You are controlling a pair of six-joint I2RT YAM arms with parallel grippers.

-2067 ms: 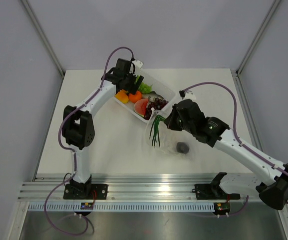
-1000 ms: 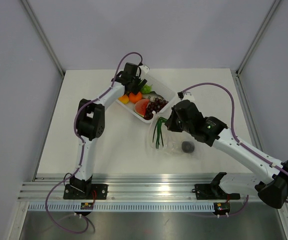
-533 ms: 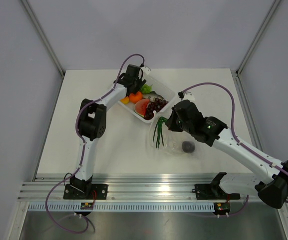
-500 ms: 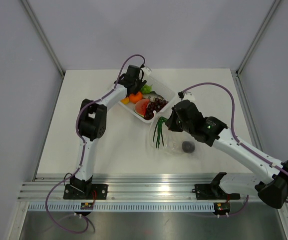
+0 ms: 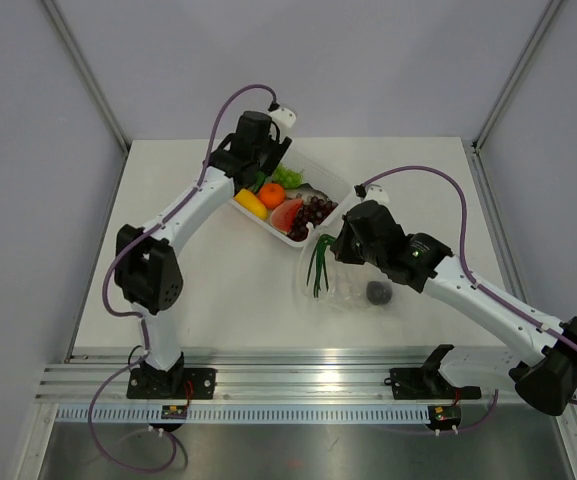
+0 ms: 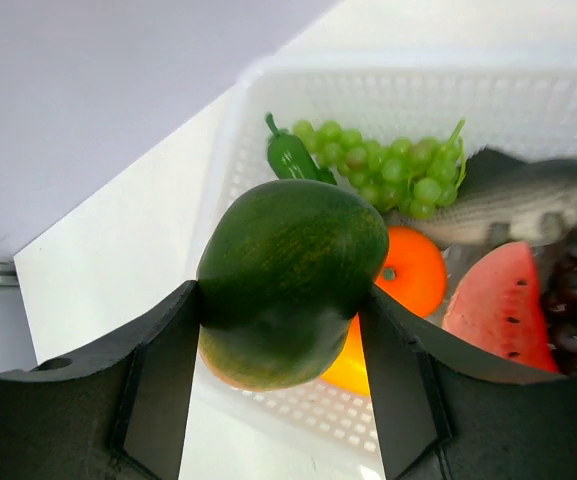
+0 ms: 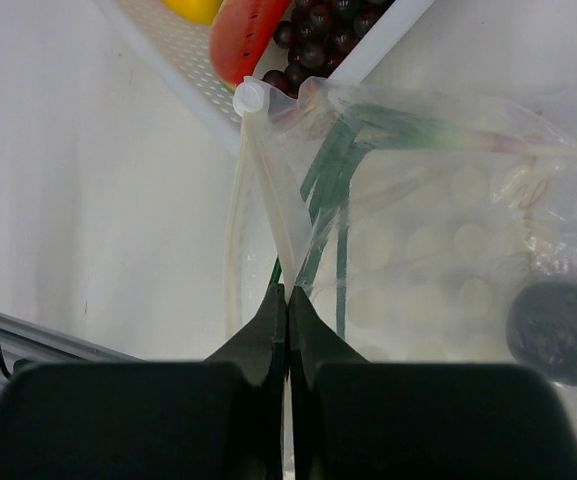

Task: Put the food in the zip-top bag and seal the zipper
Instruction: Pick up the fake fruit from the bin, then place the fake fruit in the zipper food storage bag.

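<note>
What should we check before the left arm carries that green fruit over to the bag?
1. Left jaws grip green fruit on both sides: ok.
2. Right jaws shut on zip-top bag edge: ok.
3. Bag mouth wide enough for the fruit: cannot tell.
4. Green onion and dark round fruit inside bag: ok.
5. Tray emptied: not ok, it holds orange and watermelon slice.
</note>
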